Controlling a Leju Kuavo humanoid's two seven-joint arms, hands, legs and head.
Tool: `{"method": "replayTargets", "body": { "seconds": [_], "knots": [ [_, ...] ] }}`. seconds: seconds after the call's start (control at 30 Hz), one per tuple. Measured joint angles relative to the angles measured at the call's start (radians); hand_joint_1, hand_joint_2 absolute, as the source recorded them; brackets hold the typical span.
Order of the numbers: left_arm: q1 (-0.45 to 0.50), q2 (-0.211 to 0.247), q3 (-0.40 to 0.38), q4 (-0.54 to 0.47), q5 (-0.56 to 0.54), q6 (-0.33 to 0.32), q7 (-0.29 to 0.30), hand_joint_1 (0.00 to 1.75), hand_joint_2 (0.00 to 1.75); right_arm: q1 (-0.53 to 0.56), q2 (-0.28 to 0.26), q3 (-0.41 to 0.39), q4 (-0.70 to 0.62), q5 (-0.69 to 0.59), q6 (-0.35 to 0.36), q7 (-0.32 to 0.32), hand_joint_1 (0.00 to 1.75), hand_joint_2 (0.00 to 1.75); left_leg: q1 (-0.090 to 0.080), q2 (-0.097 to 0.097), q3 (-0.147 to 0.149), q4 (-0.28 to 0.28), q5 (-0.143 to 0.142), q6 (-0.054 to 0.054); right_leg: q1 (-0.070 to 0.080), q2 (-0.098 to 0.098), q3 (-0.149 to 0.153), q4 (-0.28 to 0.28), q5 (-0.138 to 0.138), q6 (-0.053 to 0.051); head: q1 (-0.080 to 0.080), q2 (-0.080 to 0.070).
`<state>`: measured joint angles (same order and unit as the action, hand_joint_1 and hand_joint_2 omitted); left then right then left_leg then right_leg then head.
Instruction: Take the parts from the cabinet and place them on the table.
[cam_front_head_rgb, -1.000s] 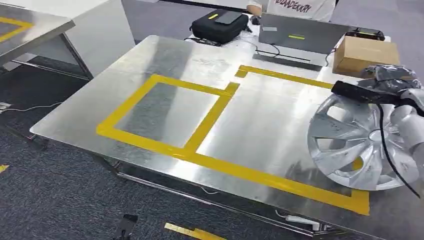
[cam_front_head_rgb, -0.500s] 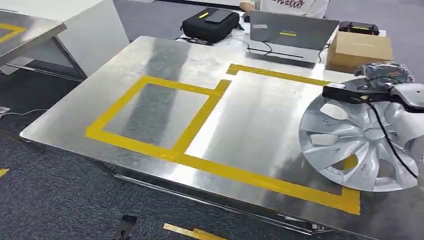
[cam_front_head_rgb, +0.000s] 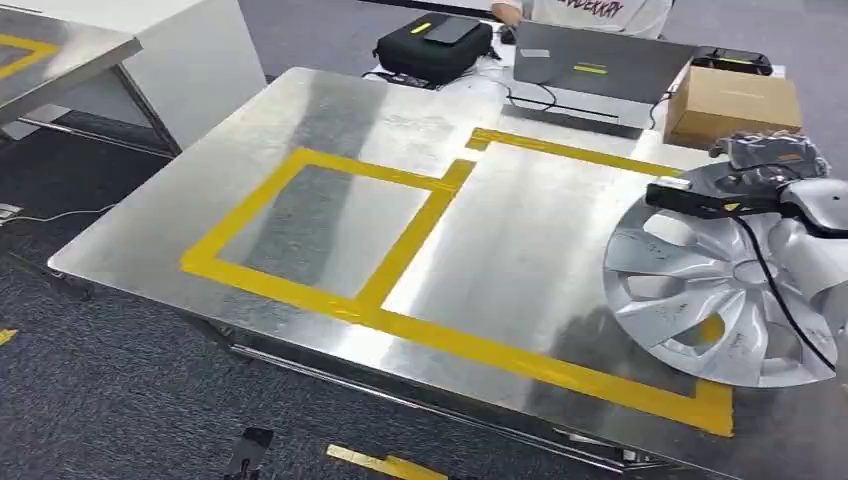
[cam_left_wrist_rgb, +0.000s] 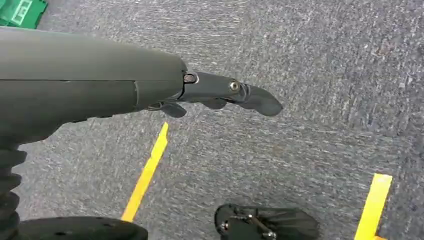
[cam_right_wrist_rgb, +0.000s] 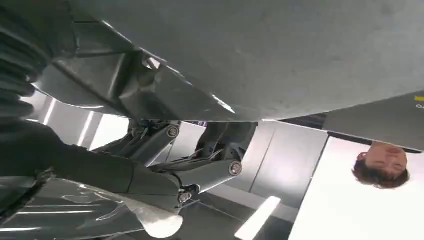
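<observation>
A silver wheel cover (cam_front_head_rgb: 700, 290) hangs tilted over the right end of the steel table (cam_front_head_rgb: 520, 240), its lower rim near the corner of the yellow tape outline (cam_front_head_rgb: 450, 335). I cannot tell whether it touches the tabletop. My right hand (cam_front_head_rgb: 770, 160) grips its upper rim. In the right wrist view the dark fingers (cam_right_wrist_rgb: 200, 175) curl against the wheel cover (cam_right_wrist_rgb: 275, 50). My left hand (cam_left_wrist_rgb: 220, 95) hangs over the grey carpet with its fingers stretched out, holding nothing.
At the table's far edge stand a grey laptop (cam_front_head_rgb: 590, 70), a black bag (cam_front_head_rgb: 435, 45) and a cardboard box (cam_front_head_rgb: 735, 105), with a person (cam_front_head_rgb: 590, 12) behind them. A second steel table (cam_front_head_rgb: 50, 60) is at the left. Yellow tape strips (cam_left_wrist_rgb: 147, 170) lie on the carpet.
The whole picture has swayed slightly, so the camera moved. The wheel cover stays in my right hand over the table's right end, now tilted a little steeper.
</observation>
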<state>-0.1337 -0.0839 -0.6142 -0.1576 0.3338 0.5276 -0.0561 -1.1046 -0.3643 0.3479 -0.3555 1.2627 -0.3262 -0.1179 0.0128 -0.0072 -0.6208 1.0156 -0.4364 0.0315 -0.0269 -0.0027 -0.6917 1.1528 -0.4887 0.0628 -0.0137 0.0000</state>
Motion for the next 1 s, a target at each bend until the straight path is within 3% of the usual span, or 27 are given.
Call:
{"method": "replayTargets", "body": {
  "seconds": [0.03,0.07,0.1,0.2,0.27,0.3,0.33,0.37,0.4,0.43,0.47,0.5,0.53,0.57,0.6,0.67,0.73,0.77,0.8,0.87,0.9,0.93,0.97,1.0],
  "knots": [
    [0.0,0.0,0.0,0.0,-0.001,0.0,-0.003,0.0,1.75,0.001,-0.002,0.0,0.0,-0.003,-0.01,-0.006,1.75,1.75,0.002,0.0,0.0,0.007,-0.006,-0.009,-0.007,-0.002,0.051,-0.103,0.044,0.009,0.001,0.0],
    [-0.001,0.004,0.0,0.0,-0.001,0.001,-0.005,0.0,1.75,0.003,-0.003,0.0,0.001,-0.009,-0.027,-0.014,1.75,1.75,-0.003,-0.002,-0.004,0.01,-0.009,-0.017,-0.002,0.001,0.066,-0.127,0.016,0.015,0.003,0.0],
    [-0.001,0.002,0.0,0.0,-0.001,0.002,-0.007,0.0,1.75,0.004,-0.003,0.0,0.001,-0.011,-0.039,-0.021,1.75,1.75,-0.005,-0.003,-0.008,0.02,-0.01,-0.022,-0.002,0.007,0.076,-0.135,0.021,-0.003,0.005,0.0],
    [0.001,0.004,0.0,0.0,0.0,0.003,-0.015,0.0,1.75,0.019,-0.008,0.0,0.001,-0.006,-0.056,-0.036,1.75,1.75,-0.002,-0.004,-0.006,0.015,-0.004,-0.034,0.003,0.006,0.071,-0.125,0.021,-0.023,0.002,0.0],
    [-0.001,0.004,-0.001,0.0,0.0,0.004,-0.021,0.0,1.75,0.019,-0.008,0.0,0.001,-0.001,-0.076,-0.038,1.75,1.75,-0.002,0.002,-0.017,0.048,-0.036,-0.043,-0.001,0.005,0.078,-0.129,0.022,-0.04,-0.003,0.0],
    [-0.001,0.004,-0.001,0.0,-0.001,0.004,-0.023,0.0,1.75,0.018,-0.008,0.0,0.001,0.0,-0.091,-0.043,1.75,1.75,-0.003,0.003,-0.042,0.107,-0.069,-0.045,0.001,0.005,0.079,-0.129,0.021,-0.046,-0.003,0.0],
    [-0.001,0.004,-0.001,0.0,-0.001,0.004,-0.025,0.0,1.75,0.019,-0.008,0.0,0.001,0.001,-0.102,-0.05,0.0,0.0,-0.003,0.003,-0.08,0.192,-0.107,-0.046,0.003,0.006,0.079,-0.129,0.02,-0.048,-0.003,0.0],
    [0.0,0.004,-0.001,0.0,-0.001,0.005,-0.027,0.0,1.75,0.022,-0.008,0.0,0.001,0.003,-0.113,-0.055,0.0,0.0,-0.003,0.003,-0.119,0.275,-0.137,-0.045,0.007,0.006,0.08,-0.129,0.02,-0.052,-0.003,0.0],
    [0.0,0.003,-0.001,0.0,-0.001,0.006,-0.029,0.0,1.75,0.026,-0.008,0.0,0.001,0.005,-0.124,-0.056,0.0,0.0,-0.004,0.003,-0.144,0.326,-0.147,-0.041,0.012,0.007,0.08,-0.128,0.02,-0.053,-0.003,0.0],
    [0.0,0.003,-0.001,0.0,-0.001,0.007,-0.033,0.0,1.75,0.029,-0.008,0.0,0.001,0.007,-0.129,-0.058,0.0,0.0,-0.006,0.003,-0.147,0.327,-0.135,-0.036,0.016,0.009,0.082,-0.128,0.019,-0.055,-0.003,0.0],
    [0.0,0.003,-0.001,0.0,-0.001,0.01,-0.04,0.0,1.75,0.031,-0.009,0.001,0.001,0.008,-0.132,-0.062,0.0,0.0,-0.009,0.003,-0.132,0.291,-0.104,-0.027,0.021,0.01,0.082,-0.128,0.018,-0.056,-0.003,0.0],
    [-0.001,0.003,-0.001,0.0,-0.001,0.013,-0.046,0.0,0.0,0.03,-0.009,0.001,0.0,0.01,-0.134,-0.066,0.0,0.0,-0.015,0.002,-0.096,0.21,-0.055,-0.012,0.027,0.012,0.085,-0.128,0.018,-0.057,-0.003,0.0],
    [-0.001,0.003,-0.001,0.0,0.0,0.014,-0.048,0.0,0.0,0.03,-0.01,0.001,-0.002,0.01,-0.137,-0.068,0.0,0.0,-0.02,0.002,-0.065,0.145,-0.022,0.0,0.03,0.012,0.086,-0.129,0.018,-0.057,-0.002,0.0],
    [-0.002,0.005,0.0,0.0,0.001,0.014,-0.051,0.0,0.0,0.031,-0.01,0.001,-0.005,0.01,-0.14,-0.07,0.0,0.0,-0.035,0.002,-0.024,0.051,0.002,0.028,0.028,0.012,0.087,-0.129,0.017,-0.059,-0.001,0.0],
    [-0.004,0.01,0.0,0.0,0.003,0.015,-0.051,0.0,0.0,0.027,-0.011,0.001,-0.005,0.01,-0.14,-0.073,0.0,0.0,-0.032,0.005,-0.014,0.043,-0.007,0.033,0.038,0.011,0.082,-0.129,0.017,-0.057,0.003,0.0],
    [-0.03,0.006,0.003,0.0,0.037,0.024,-0.015,0.0,0.0,0.027,0.004,0.002,-0.005,0.022,-0.135,-0.099,0.0,0.0,-0.038,0.002,-0.015,0.022,-0.006,0.026,0.029,0.006,0.076,-0.13,0.021,-0.051,0.0,0.0],
    [-0.092,0.016,0.011,0.0,0.055,0.015,0.107,0.0,0.0,0.004,0.069,0.008,-0.004,0.06,-0.099,-0.061,0.0,0.0,-0.031,0.008,-0.01,0.003,0.005,0.021,0.034,0.013,0.071,-0.132,0.025,-0.043,-0.001,0.0],
    [-0.131,0.026,0.013,0.0,0.055,0.01,0.137,0.0,0.0,-0.007,0.094,0.013,-0.003,0.074,-0.087,-0.032,0.0,0.0,-0.026,0.011,-0.004,-0.008,0.011,0.014,0.03,0.013,0.056,-0.12,0.014,-0.043,-0.001,0.0],
    [-0.163,0.027,0.015,0.0,0.055,0.003,0.152,0.0,0.0,-0.024,0.121,0.019,-0.002,0.081,-0.079,-0.018,0.0,0.0,-0.024,0.015,-0.004,-0.012,0.015,0.019,0.028,0.012,0.036,-0.081,-0.017,-0.04,0.001,0.0],
    [-0.205,0.029,0.017,-0.001,0.062,-0.001,0.155,0.0,0.0,-0.034,0.161,0.031,-0.002,0.084,-0.075,-0.015,0.0,0.0,-0.022,0.017,-0.005,-0.012,0.016,0.018,0.019,0.01,-0.027,0.083,-0.087,-0.027,-0.002,0.0],
    [-0.209,0.027,0.018,-0.002,0.068,0.001,0.147,0.0,0.0,-0.034,0.164,0.032,0.001,0.083,-0.074,-0.017,0.0,0.0,-0.018,0.013,-0.005,-0.011,0.017,0.018,0.015,0.01,-0.055,0.15,-0.108,-0.02,0.002,0.0],
    [-0.205,0.026,0.021,-0.002,0.074,0.003,0.142,0.0,0.0,-0.033,0.168,0.033,0.005,0.082,-0.074,-0.023,0.0,0.0,-0.014,0.008,-0.005,-0.011,0.017,0.016,0.011,0.01,-0.066,0.17,-0.104,-0.014,0.001,0.0],
    [-0.2,0.027,0.024,-0.002,0.075,0.004,0.138,0.0,0.0,-0.034,0.173,0.034,0.006,0.08,-0.075,-0.026,0.0,0.0,-0.009,0.007,-0.005,-0.01,0.017,0.011,0.007,0.009,-0.058,0.148,-0.08,-0.008,0.001,0.0],
    [-0.195,0.027,0.028,-0.003,0.079,0.006,0.136,0.0,0.0,-0.037,0.18,0.034,0.006,0.078,-0.076,-0.032,0.0,0.0,-0.004,0.007,-0.005,-0.007,0.015,0.005,0.002,0.007,-0.031,0.088,-0.041,-0.002,0.001,0.0]
  ]
}}
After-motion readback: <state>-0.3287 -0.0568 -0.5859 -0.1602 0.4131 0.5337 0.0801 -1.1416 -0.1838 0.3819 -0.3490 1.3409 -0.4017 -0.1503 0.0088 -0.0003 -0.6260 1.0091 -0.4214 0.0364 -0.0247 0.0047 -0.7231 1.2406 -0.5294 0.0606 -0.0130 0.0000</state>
